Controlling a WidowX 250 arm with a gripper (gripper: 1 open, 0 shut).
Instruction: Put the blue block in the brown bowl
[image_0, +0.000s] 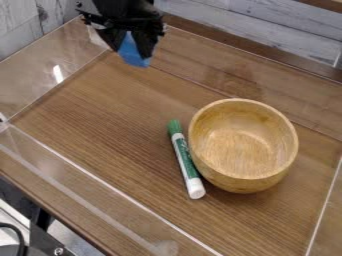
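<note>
At the top left, my black gripper (132, 45) is shut on the blue block (134, 50), holding it in the air above the back left part of the wooden table. Only the block's lower part shows below the fingers. The brown bowl (242, 146) stands upright and empty at the right of the table, well away from the gripper, toward the lower right in the picture.
A green-and-white marker pen (185, 158) lies just left of the bowl, almost touching its rim. Clear plastic walls (54, 70) enclose the wooden table (107, 130) on its sides.
</note>
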